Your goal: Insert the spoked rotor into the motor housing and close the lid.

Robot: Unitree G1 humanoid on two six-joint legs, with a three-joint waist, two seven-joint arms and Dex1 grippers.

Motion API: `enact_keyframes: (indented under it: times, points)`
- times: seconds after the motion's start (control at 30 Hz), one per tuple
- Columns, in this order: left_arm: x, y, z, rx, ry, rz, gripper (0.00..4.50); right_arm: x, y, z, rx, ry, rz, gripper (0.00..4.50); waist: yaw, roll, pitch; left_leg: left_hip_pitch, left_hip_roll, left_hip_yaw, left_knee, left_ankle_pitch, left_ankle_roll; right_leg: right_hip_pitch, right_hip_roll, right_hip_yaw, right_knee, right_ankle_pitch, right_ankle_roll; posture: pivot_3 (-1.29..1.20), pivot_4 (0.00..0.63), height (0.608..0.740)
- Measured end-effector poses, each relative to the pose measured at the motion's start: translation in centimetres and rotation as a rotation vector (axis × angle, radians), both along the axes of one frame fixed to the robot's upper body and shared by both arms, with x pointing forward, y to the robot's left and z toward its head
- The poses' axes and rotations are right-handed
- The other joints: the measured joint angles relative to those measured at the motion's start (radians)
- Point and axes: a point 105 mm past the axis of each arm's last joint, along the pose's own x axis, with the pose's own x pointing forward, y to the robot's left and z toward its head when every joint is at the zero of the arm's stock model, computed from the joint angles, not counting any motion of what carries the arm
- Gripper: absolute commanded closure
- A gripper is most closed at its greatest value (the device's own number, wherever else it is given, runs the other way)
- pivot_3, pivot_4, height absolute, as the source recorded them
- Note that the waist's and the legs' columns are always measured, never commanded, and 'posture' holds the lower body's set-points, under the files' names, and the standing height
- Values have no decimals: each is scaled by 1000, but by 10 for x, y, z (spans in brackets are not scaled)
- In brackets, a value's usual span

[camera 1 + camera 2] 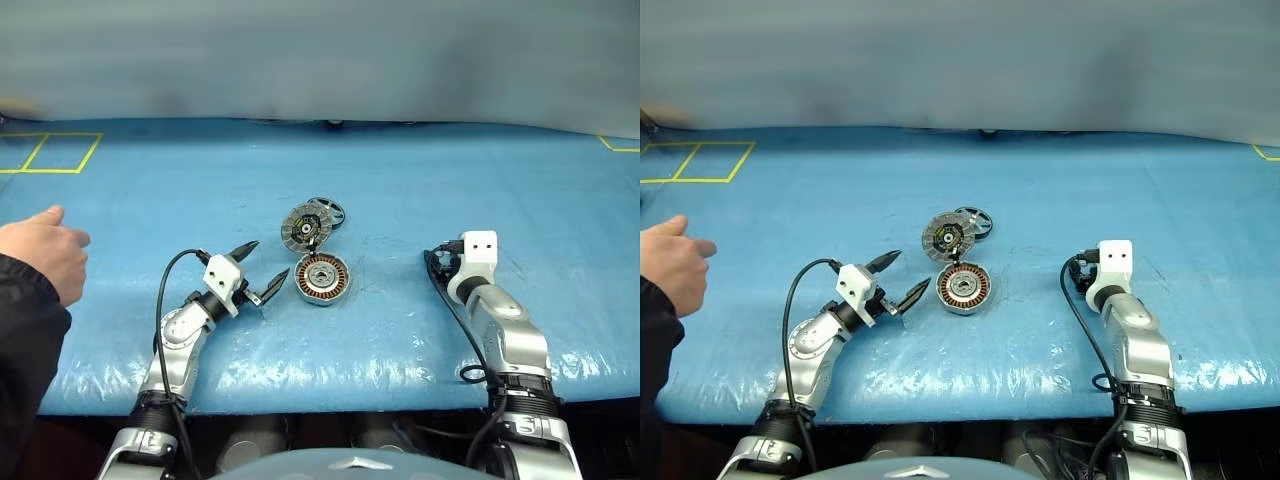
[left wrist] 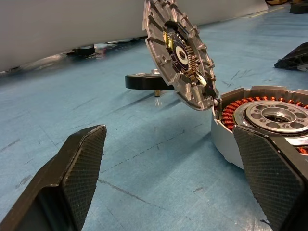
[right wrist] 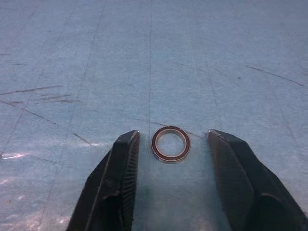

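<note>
A: Where is the motor housing (image 1: 322, 279) found, and why is it lying as it does?

B: It is set flat on the blue worktop (image 1: 400, 190), its copper windings and silver hub turned up, so that a part can be lowered straight in. The lid (image 1: 303, 227) is seen joined to the housing's far rim and propped up at a tilt, ribbed face toward the housing; the cup is thereby left uncovered.

A: And the spoked rotor (image 1: 328, 211)?

B: It is lying on the worktop just beyond the housing, behind the raised lid and partly hidden by it. It has not yet been put in, so by the look of things the first step is not done.

A: How is the left gripper (image 1: 262, 271) held?

B: It is placed just to the left of the housing, low over the worktop, with its fingers (image 2: 82, 168) spread wide and nothing between them. One finger is seen close against the housing's wall; whether it touches cannot be told. It may be judged that it is kept there to steady the cup.

A: The right gripper (image 3: 171, 144)?

B: It is held well to the right of the housing. Its fingers are parted on either side of a small metal ring (image 3: 171, 143) lying on the worktop, and the ring is not touched by either. A person's hand (image 1: 42, 260) is seen far to the left of the housing, clear of everything.
</note>
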Motion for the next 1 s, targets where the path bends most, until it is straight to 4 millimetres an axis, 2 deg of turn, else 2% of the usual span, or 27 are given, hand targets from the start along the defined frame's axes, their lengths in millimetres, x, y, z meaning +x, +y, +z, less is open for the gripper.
enact_keyframes:
  times: [0.1, 0.23, 0.3, 0.43, 0.5, 0.6, 0.67, 0.87, 1.0]
  points:
    - [-1, 0, -1, 0, 3, 1, 0, -4, 0, -1, -8, 12, -7, 3846, 2, 0, -2, 0, 0, 0, 0, 0, 0, 0, 0, 0, 0, 0, 0, 0, 150, 740]
    - [-1, 1, -1, 1, 4, 2, 0, -11, 5, -2, -13, 18, 19, 3846, 5, 0, -4, 0, 0, 0, 0, 0, 0, 0, 0, 0, 0, 0, 0, 0, 150, 740]
    - [-1, 1, -2, 2, 5, 0, 0, -16, 15, -1, -3, 3, 73, 3846, 4, 1, -4, 0, 0, 0, 0, 0, 0, 0, 0, 0, 0, 0, 0, 0, 150, 740]
    - [-3, -2, -2, 3, 8, -25, 0, -26, 60, 5, 50, -46, 302, 3846, -6, 3, -3, -1, 1, 2, -1, 0, 0, -1, 1, 2, 0, 0, 0, 0, 150, 740]
    - [-6, -3, -3, 5, 12, -50, 0, -29, 88, 22, 71, -107, 444, 3846, -9, 3, -2, -1, 2, 2, -1, 0, 1, -2, 1, 2, 0, 0, 0, 0, 150, 740]
    - [-9, -4, -5, 9, 19, -78, 0, -31, 112, 47, 55, -181, 593, 3846, -7, 3, -2, -1, 2, 2, -1, -1, 1, -2, 1, 1, -1, 0, 0, 0, 150, 740]
    - [-10, -5, -5, 7, 22, -92, 0, -34, 124, 52, 45, -190, 666, 3846, -3, 3, -2, -1, 2, 2, -1, -1, 1, -2, 1, 1, -1, 0, 0, 0, 150, 740]
    - [-13, -6, -6, 12, 26, -111, 0, -48, 167, 46, 29, -133, 913, 3846, -1, 3, -2, -1, 2, 2, -1, -1, 1, -2, 1, 1, -1, 0, 0, 0, 150, 740]
    - [-15, -7, -9, 13, 35, -119, 0, -47, 180, 36, 4, -87, 969, 3846, 1, 3, -2, -1, 2, 2, -1, -1, 1, -2, 1, 1, -2, 0, 0, 0, 150, 740]
